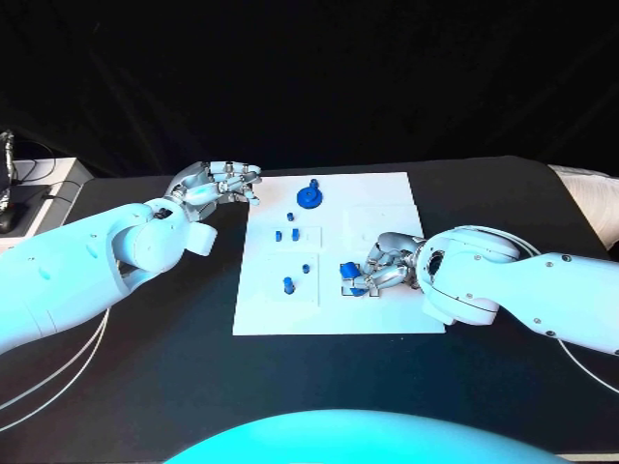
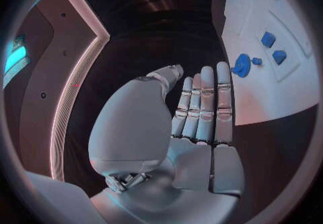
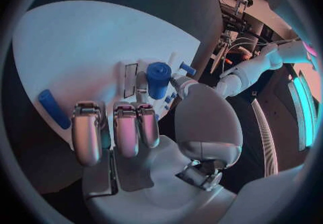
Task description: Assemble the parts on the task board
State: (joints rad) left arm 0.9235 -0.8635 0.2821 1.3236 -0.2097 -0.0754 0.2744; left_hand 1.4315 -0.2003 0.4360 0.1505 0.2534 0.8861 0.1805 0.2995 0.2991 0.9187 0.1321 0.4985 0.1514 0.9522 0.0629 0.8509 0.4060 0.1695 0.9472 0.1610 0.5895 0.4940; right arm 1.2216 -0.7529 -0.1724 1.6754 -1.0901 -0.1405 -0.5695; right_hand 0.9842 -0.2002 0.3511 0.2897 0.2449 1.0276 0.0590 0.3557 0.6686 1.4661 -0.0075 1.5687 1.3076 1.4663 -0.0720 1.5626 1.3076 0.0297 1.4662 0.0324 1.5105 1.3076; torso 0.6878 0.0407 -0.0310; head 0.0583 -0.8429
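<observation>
1. Parts, small and blue, lie scattered over the white task board (image 1: 394,314) in the middle of the black surface (image 1: 142,367): a round knobbed part (image 1: 309,197) near the far edge, 2 small blocks (image 1: 287,234) beneath it, and 2 little pegs (image 1: 289,284) lower down toward the board's left side.
2. Right robot hand (image 1: 376,266) sits over the board's middle right, fingers curled down around a blue cylinder part (image 3: 158,79) that stands upright in front of its palm. I judge it is held or being seated there, though the actual contact is hard to make out.
3. Another blue peg (image 3: 53,109) lies flat on the board just beside that hand's fingertips, its long axis slanting across them.
4. Left robot hand (image 1: 220,184) hovers off the board's far left corner above the bare surface, holding nothing, fingers pressed together side by side and fairly straight.
5. From the left hand, the round knobbed part lies just ahead and to its right, making that hand the nearer for it; the right hand is nearer the cylinder.
6. Whatever socket lies under the right hand is hidden by its fingers.
</observation>
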